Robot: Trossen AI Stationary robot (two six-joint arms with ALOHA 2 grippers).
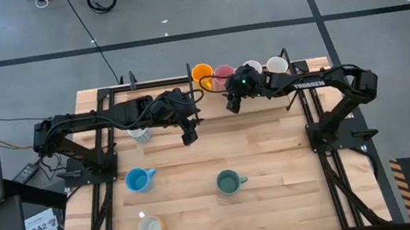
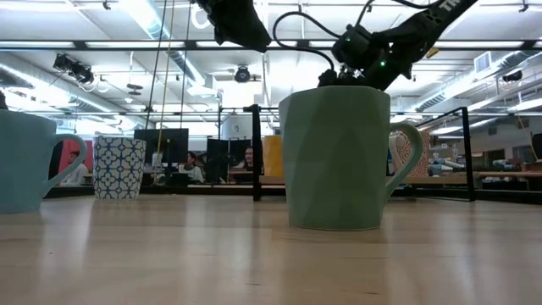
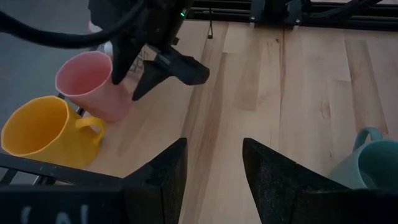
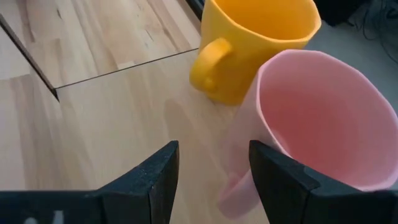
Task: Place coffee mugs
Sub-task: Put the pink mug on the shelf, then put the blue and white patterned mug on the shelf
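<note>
A: From above, what is on the wooden desk?
B: An orange ceramic mug and a pink ceramic mug at the far edge; the right end effector hovers beside the pink one.
A: And in the wrist views?
B: Both the right and the left end effector are spread and hold nothing; the pink one is just ahead of the right fingers.

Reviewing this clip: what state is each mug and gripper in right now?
Orange ceramic mug: upright, empty, back edge.
Pink ceramic mug: upright, empty, beside orange one.
Teal-green ceramic mug: upright, mid-table.
Light blue ceramic mug: upright.
Left gripper: jaws open, empty.
Right gripper: jaws open, at pink mug.
</note>
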